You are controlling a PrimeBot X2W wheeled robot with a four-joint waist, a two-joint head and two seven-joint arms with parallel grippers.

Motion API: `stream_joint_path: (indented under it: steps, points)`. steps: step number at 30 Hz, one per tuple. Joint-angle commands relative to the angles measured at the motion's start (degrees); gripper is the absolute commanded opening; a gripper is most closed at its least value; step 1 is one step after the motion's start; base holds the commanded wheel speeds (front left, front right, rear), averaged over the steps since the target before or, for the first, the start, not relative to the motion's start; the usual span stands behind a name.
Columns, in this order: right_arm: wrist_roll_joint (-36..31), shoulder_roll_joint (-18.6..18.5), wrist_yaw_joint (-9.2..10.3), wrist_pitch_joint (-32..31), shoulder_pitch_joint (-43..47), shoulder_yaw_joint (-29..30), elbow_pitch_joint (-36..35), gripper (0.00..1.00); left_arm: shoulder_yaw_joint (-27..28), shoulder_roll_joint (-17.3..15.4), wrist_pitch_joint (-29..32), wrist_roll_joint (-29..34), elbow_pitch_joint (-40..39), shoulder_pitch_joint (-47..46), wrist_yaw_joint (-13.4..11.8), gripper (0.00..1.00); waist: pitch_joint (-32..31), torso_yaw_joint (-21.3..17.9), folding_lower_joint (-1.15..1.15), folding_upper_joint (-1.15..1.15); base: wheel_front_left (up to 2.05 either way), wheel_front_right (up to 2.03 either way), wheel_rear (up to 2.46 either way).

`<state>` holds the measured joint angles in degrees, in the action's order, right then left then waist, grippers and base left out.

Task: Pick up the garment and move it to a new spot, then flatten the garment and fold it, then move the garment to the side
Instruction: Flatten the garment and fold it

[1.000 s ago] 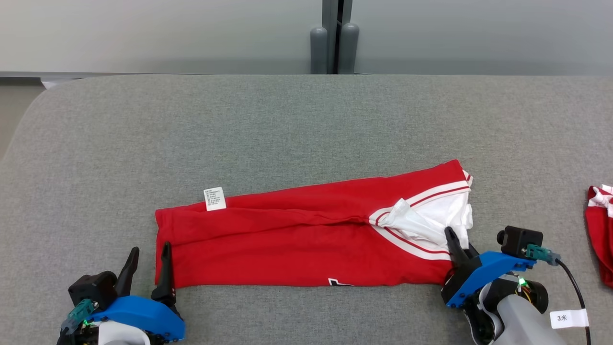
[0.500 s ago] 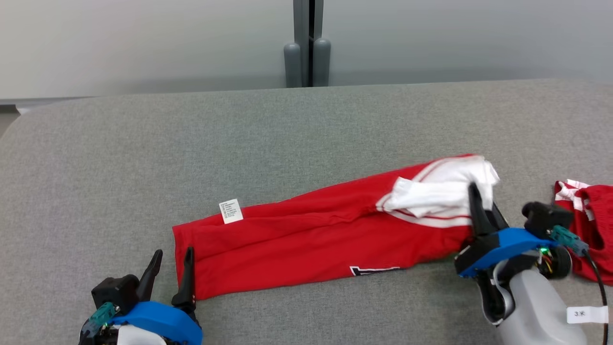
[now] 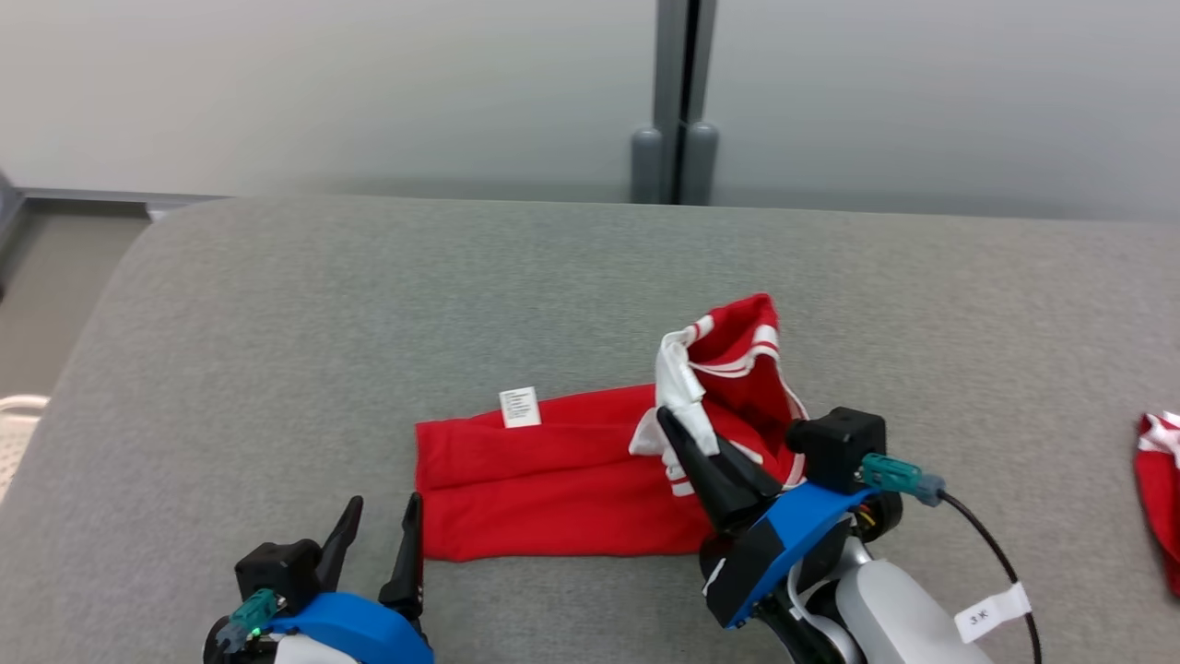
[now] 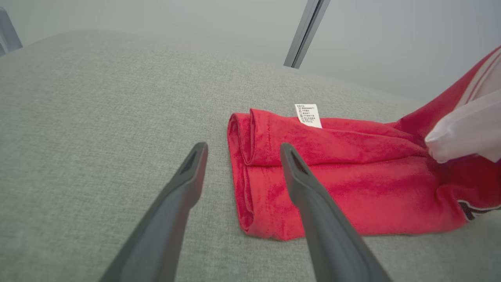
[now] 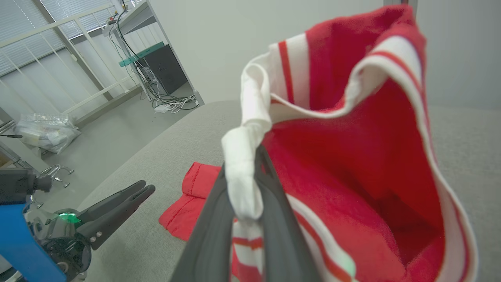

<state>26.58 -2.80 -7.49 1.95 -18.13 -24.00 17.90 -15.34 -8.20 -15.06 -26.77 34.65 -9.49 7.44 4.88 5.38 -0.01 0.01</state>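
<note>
The garment (image 3: 553,480) is red with white stripes and lies on the grey padded table (image 3: 277,323), a white care label (image 3: 519,407) on its far edge. My right gripper (image 3: 678,429) is shut on the white striped end and holds it up above the garment's right half. In the right wrist view the fingers (image 5: 270,203) pinch a bunch of white cloth, and the red garment (image 5: 352,156) hangs open behind it. My left gripper (image 3: 384,503) stands open at the garment's left end; in the left wrist view the left gripper (image 4: 243,147) straddles the folded edge of the garment (image 4: 344,172) without holding it.
Another red and white piece of clothing (image 3: 1160,489) lies at the table's right edge. The table's rounded left corner drops to the floor (image 3: 55,277). A grey wall with a vertical post (image 3: 678,138) stands behind the table.
The right gripper has closed on the garment's striped end, lifted it and carried it left over the rest. The head camera has shifted. The left gripper stays open at the left end.
</note>
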Motion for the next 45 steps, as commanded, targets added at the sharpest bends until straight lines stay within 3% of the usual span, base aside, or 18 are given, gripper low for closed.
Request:
stream_joint_path:
  steps: [1, 13, 14, 15, 16, 22, 28, 35, 39, 45]
  points:
    - [1.02, -0.26, 0.00, -0.48, -0.70, -1.27, 0.54, 0.00, -0.63, 0.26, -0.13, 0.04, 0.27, -0.62, 0.08, 1.00, 0.84, 2.22, 0.01, -0.01, 0.00, 0.00, 0.00]
    - [3.95, -0.22, 0.00, 1.01, -9.00, -8.39, 14.62, 0.00, -4.66, 0.70, -0.13, -1.94, 1.86, -2.66, 0.08, 1.00, 2.15, 11.54, 0.01, -0.01, 0.00, 0.00, 0.00]
    - [5.18, -0.23, 0.00, 1.54, -9.36, -8.57, 15.49, 0.09, -4.88, 0.71, -0.13, -2.06, 1.91, -2.88, 0.08, 1.00, 2.24, 11.89, 0.01, -0.01, 0.00, 0.00, 0.00]
    - [6.16, -0.22, 0.00, 2.19, -9.69, -9.15, 16.15, 0.46, -4.90, 0.66, -0.13, -2.03, 1.99, -2.94, 0.08, 1.00, 2.25, 12.04, 0.01, -0.01, 0.00, 0.00, 0.00]
    - [6.67, -0.20, 0.00, 3.32, -10.28, -9.64, 16.54, 1.00, -4.86, 0.61, -0.13, -2.06, 2.06, -2.96, 0.08, 1.00, 2.26, 12.10, 0.01, -0.01, 0.00, 0.00, 0.00]
    - [8.37, -0.27, 0.00, 10.46, -12.00, -8.81, 19.18, 1.00, -2.74, 0.39, -0.13, -1.56, 1.93, -2.09, 0.08, 1.00, 1.35, 10.11, 0.01, -0.01, 0.00, 0.00, 0.00]
    - [-0.10, -0.26, 0.00, 13.21, -10.56, 2.57, 22.90, 1.00, 1.32, 0.61, -0.14, 0.53, 0.76, -1.20, 0.08, 1.00, 0.07, 5.77, 0.01, -0.01, 0.00, 0.00, 0.00]
    - [-10.20, -0.18, -0.01, 13.28, -2.06, 19.18, 14.92, 1.00, 6.47, 1.29, -0.13, 5.11, -1.81, 0.29, -0.40, 1.00, -0.99, 0.57, 0.01, -0.01, 0.00, 0.00, 0.00]
    - [-12.41, -0.18, -0.01, 13.27, 3.12, 23.14, 11.78, 1.00, 9.38, 1.80, -0.13, 7.53, -3.23, 2.04, -0.98, 1.00, -1.78, -2.21, 0.01, -0.01, 0.00, 0.00, 0.00]
    - [-14.63, -0.18, 0.00, 13.25, 8.86, 24.11, 9.09, 1.00, 13.70, 2.75, -0.13, 10.74, -5.43, 5.13, -1.42, 1.00, -3.35, -5.55, 0.01, -0.01, 0.00, 0.00, 0.00]
